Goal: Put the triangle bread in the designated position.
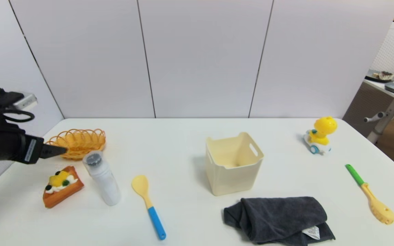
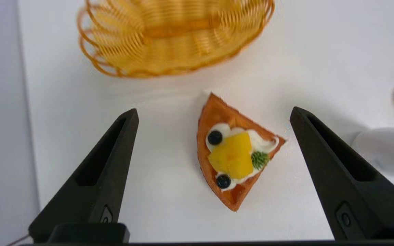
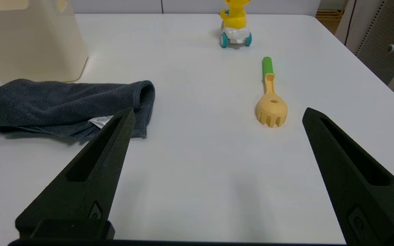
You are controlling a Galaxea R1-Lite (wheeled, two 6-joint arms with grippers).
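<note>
The triangle bread (image 1: 62,186) lies flat on the white table (image 1: 190,160) at the lower left of the head view, topping upward. Its long axis runs diagonally there, narrow tip toward the upper right, broad crust end toward the lower left. It sits close to the table's left edge, with bare tabletop between it and the near edge.

The left gripper (image 1: 54,151) enters from the left edge of the head view, arm roughly level, fingers pointing toward the frame's right. It hangs above the table, between the orange basket (image 1: 77,142) and the bread. In the left wrist view its fingers (image 2: 97,177) stand wide apart and hold nothing, with the bread (image 2: 233,160) lying between them and untouched.

A white bottle (image 1: 102,177) stands just right of the bread, apart from it. A yellow spoon with a blue handle (image 1: 148,203) lies further right.

The right gripper (image 3: 217,114) is out of the head view; its wrist view shows it spread wide and empty over bare table, near a dark towel (image 3: 63,106) and a yellow fork with a green handle (image 3: 270,95).
</note>
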